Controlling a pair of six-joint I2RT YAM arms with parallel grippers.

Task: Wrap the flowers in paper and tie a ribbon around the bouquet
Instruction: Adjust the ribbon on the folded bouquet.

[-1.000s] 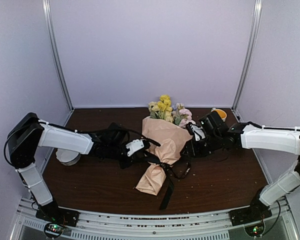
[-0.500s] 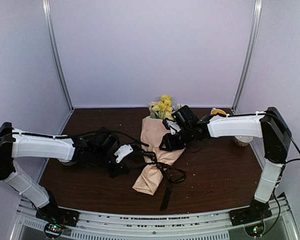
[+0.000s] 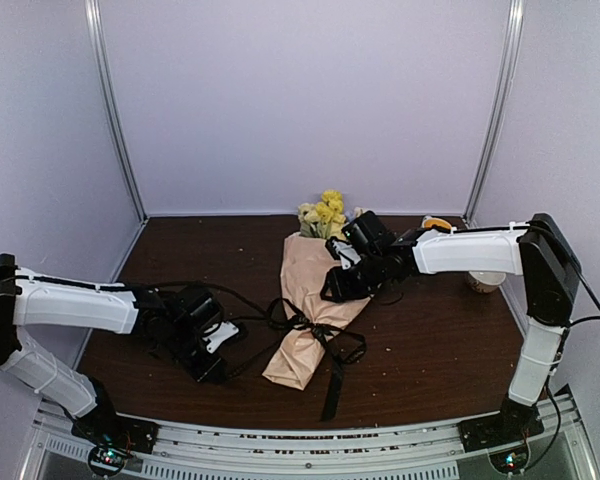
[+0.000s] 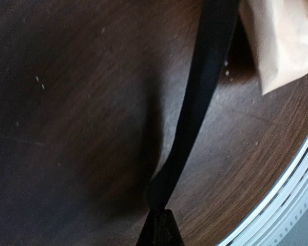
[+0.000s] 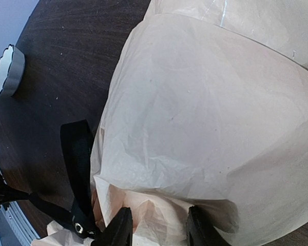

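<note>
The bouquet point(image 3: 310, 290) lies on the brown table, a tan-peach paper cone with yellow and cream flowers point(image 3: 325, 213) at its far end. A black ribbon point(image 3: 315, 330) is knotted round its narrow part, with loops and a tail trailing towards the front edge. My left gripper point(image 3: 215, 345) is shut on one ribbon end point(image 4: 195, 102), which runs taut to the knot. My right gripper point(image 3: 335, 285) rests on the wide part of the cone. Its fingers point(image 5: 118, 230) stand apart, straddling a crumpled fold of the paper point(image 5: 205, 118). The stems are hidden inside the wrap.
A white bowl point(image 3: 483, 282) stands at the right behind my right arm, and a small yellow-topped object point(image 3: 437, 223) sits at the back right. A white scalloped dish point(image 5: 7, 69) sits on the left. The table's metal front rail point(image 4: 297, 174) is close to my left gripper.
My left gripper has drawn back to the left and nearer with the ribbon end, pulling it taut. My right gripper came from the cone's right edge onto its wide part, then stayed.
</note>
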